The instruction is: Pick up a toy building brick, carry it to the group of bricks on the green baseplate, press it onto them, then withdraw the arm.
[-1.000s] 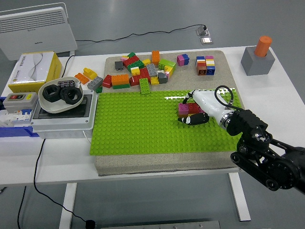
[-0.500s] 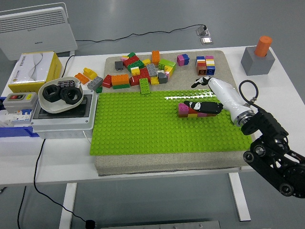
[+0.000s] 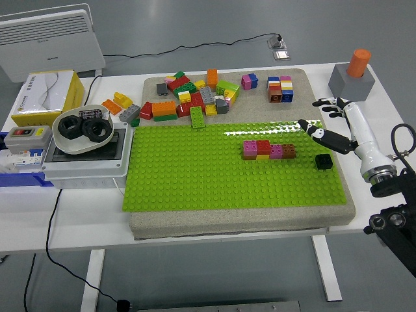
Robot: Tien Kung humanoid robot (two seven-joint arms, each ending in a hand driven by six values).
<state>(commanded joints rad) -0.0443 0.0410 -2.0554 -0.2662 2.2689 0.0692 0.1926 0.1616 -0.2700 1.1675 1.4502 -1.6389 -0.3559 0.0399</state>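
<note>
The right hand [image 3: 333, 123] has pulled back off the green baseplate [image 3: 195, 175] since half a second ago, when its fingers lay across the row of bricks [image 3: 268, 150]; that row is now uncovered, and the hand hovers past the plate's 3 o'clock edge with its fingers spread wide, holding nothing.

At the table's 9 o'clock side a yellow box [image 3: 45, 97] stands behind a grey switch unit [image 3: 26, 138]. Just beside them, a white tray [image 3: 84, 156] carries a bowl with black rings [image 3: 81, 128] in it. Toward 11 o'clock from the baseplate, a loose heap of bricks [image 3: 192, 97] in red, orange, green, yellow and grey lies on the beige mat [image 3: 227, 224], spilling onto the white table [image 3: 78, 221] at its left end. At the baseplate's 1 o'clock, a small stacked block of mixed colours [image 3: 280, 89] stands on the mat.

On the baseplate itself, right of centre, the row of bricks runs magenta, red, pink, brown, pressed onto the studs. At 4 o'clock from that row, a single black brick [image 3: 323, 162] sits apart near the plate's right edge. At the table's 2 o'clock corner a grey block with an orange cylinder [image 3: 351, 77] stands just behind the hand.
</note>
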